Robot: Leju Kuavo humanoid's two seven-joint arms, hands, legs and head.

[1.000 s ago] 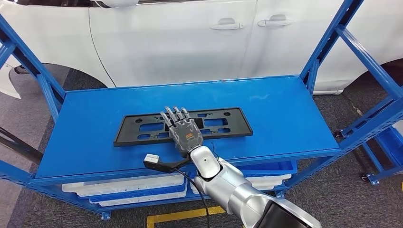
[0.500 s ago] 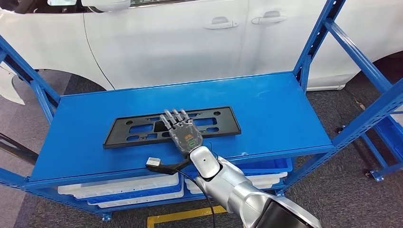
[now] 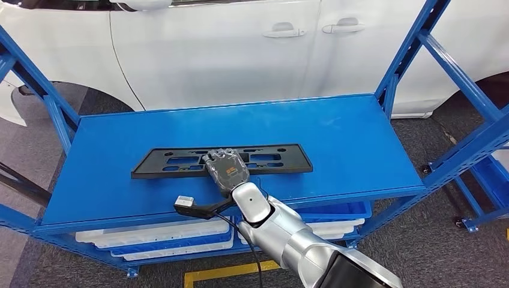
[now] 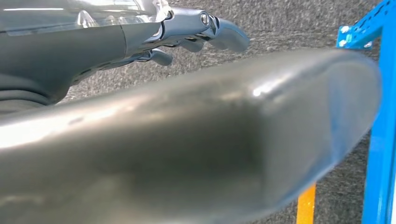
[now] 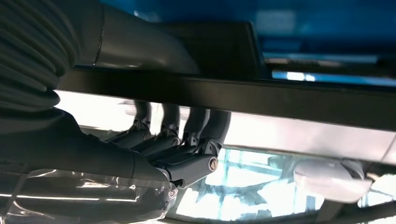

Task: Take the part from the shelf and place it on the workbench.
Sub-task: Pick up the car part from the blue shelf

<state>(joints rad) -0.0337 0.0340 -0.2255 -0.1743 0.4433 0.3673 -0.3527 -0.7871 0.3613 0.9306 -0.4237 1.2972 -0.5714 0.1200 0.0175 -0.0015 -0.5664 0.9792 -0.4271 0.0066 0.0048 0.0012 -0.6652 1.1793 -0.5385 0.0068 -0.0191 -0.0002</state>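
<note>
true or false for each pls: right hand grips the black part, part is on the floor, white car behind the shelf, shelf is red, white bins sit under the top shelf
1. The right hand grips the black part: true.
2. The part is on the floor: false, it lies on the blue shelf.
3. A white car stands behind the shelf: true.
4. The shelf is red: false, it is blue.
5. White bins sit below the top shelf: true.

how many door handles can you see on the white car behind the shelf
2: one door handle on the front-left door panel, the other door handle just right of it across the door gap. Others may lie outside the head view.
</note>
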